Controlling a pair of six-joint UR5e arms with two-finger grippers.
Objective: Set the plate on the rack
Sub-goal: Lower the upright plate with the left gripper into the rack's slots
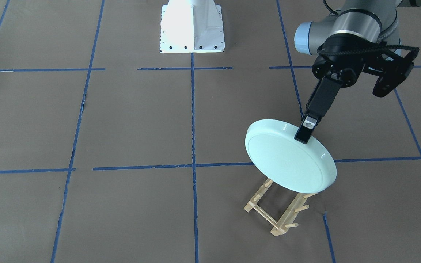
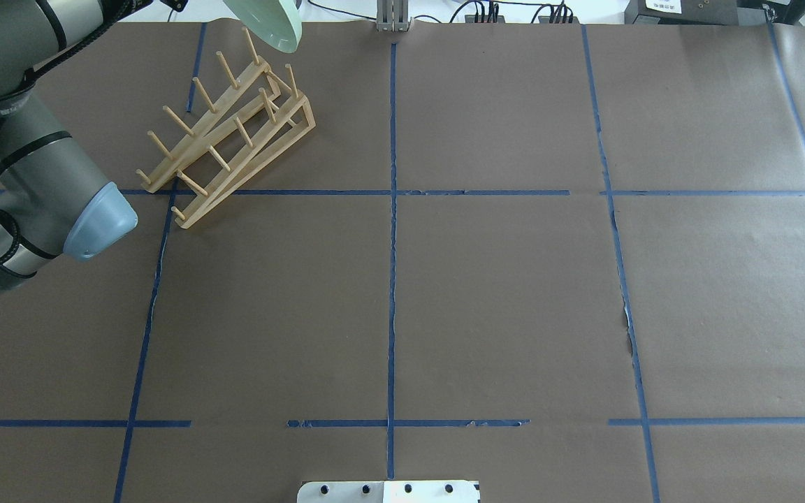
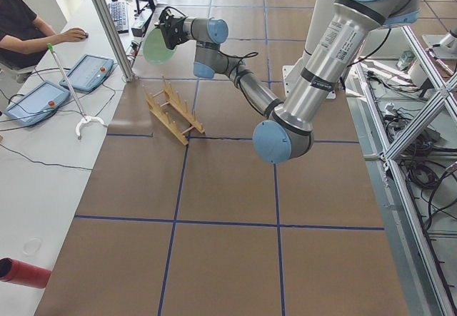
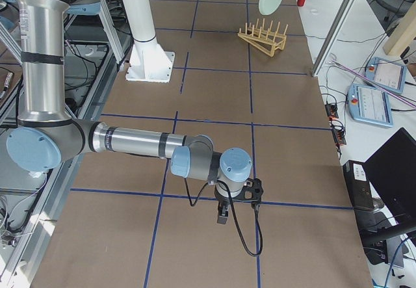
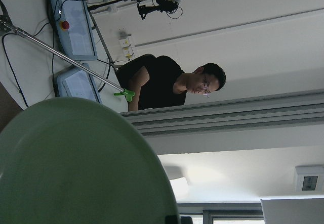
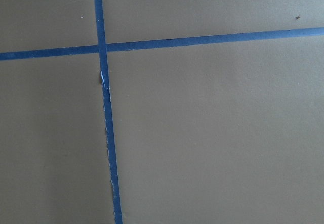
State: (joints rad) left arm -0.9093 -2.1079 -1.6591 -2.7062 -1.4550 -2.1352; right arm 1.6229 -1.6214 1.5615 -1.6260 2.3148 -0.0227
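Note:
The pale mint-green plate (image 1: 289, 159) hangs tilted on edge in the air, its lower rim just over one end of the light-wood rack (image 1: 286, 216). My left gripper (image 1: 304, 131) is shut on the plate's upper rim. The plate also shows in the overhead view (image 2: 271, 26), above the rack (image 2: 256, 157), and fills the lower left of the left wrist view (image 5: 76, 163). My right gripper (image 4: 222, 215) shows only in the exterior right view, low over the table far from the rack. I cannot tell whether it is open or shut.
The rack stands on brown paper marked with blue tape lines. The white arm pedestal (image 1: 192, 25) is at the robot's side. An operator (image 3: 21, 23) sits past the table edge near two pendants (image 3: 89, 70). A red cylinder (image 3: 21, 273) lies off the table.

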